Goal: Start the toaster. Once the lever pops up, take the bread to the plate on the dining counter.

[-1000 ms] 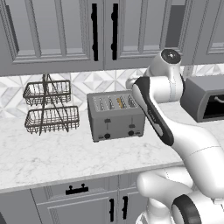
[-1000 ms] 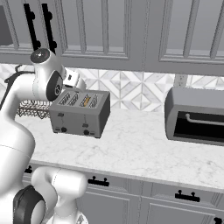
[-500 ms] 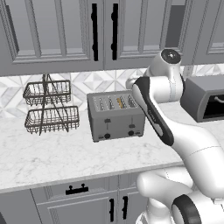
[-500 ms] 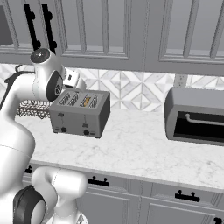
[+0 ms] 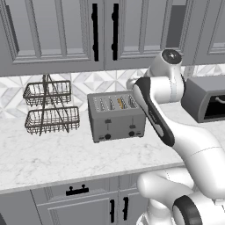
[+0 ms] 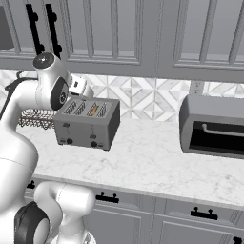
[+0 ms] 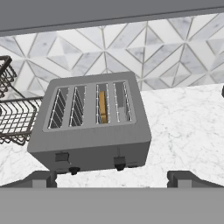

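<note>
Seemingly unmarked, the toaster [image 7: 92,124] holds the bread [image 7: 103,107].

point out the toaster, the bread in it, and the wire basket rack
toaster [image 7: 94,142], hand view, on its grey front panel above the knobs.
bread [image 7: 103,107], hand view, on the slice's tan top edge in the third slot.
wire basket rack [image 5: 50,118], left base view, on the lower basket's front mesh.

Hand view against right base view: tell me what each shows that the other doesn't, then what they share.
Hand view alone: the open tool, its tips at the bottom edge, hovering in front of the toaster. Right base view alone: the dark oven-like box to the right and the cabinet handles below the counter. Both: the toaster, bread in one slot, the wire basket rack, the tiled wall.
</note>
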